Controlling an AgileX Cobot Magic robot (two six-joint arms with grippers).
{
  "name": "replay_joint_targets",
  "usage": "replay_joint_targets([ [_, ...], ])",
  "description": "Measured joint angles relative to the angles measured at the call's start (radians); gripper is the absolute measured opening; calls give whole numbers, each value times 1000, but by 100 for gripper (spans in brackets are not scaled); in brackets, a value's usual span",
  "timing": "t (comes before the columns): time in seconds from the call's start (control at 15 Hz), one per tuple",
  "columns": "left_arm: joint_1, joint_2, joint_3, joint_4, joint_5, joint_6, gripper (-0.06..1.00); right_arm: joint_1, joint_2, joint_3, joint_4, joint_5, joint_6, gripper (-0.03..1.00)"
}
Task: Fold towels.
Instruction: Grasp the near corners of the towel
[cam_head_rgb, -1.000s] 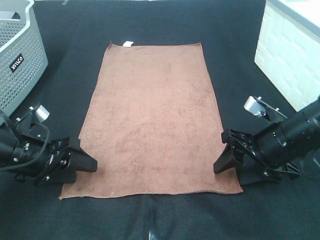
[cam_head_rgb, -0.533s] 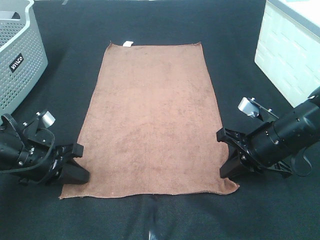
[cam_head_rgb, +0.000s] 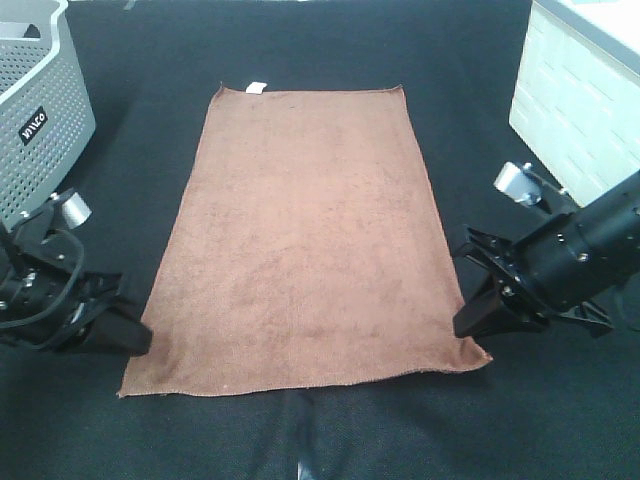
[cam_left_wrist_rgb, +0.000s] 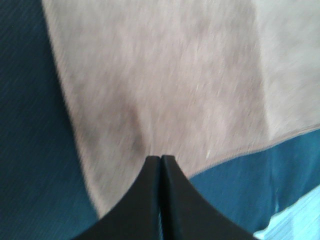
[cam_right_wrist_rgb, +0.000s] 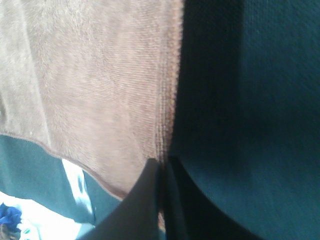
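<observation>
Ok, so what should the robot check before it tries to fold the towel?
1. towel lying flat and unfolded: ok
2. left jaws shut at the near left edge: ok
3. left jaws really pinching cloth: cannot tell
4. right jaws shut on the right hem near the corner: ok
5. basket and bin apart from the towel: ok

Fuzzy matt cloth towel (cam_head_rgb: 305, 235) on dark, finely woven table cover (cam_head_rgb: 470, 60).
</observation>
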Motion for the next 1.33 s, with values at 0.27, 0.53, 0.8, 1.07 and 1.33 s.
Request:
replay_joint_targets([
  [0.27,0,-27,0,168,-60,-203,0,0,-41,23,-29,-14,23,0],
  [0.53,-2,-27,0,173,-136,-226,54,0,-41,23,-29,-23,24,0],
  [0.8,-3,78,-41,159,-118,-227,62,0,-41,23,-29,-28,24,0],
  [1.07,-6,176,-146,122,-21,-227,54,0,-41,23,-29,-29,24,0],
  [1.33,-18,226,-184,120,19,-227,8,0,-41,29,-29,-29,24,0],
])
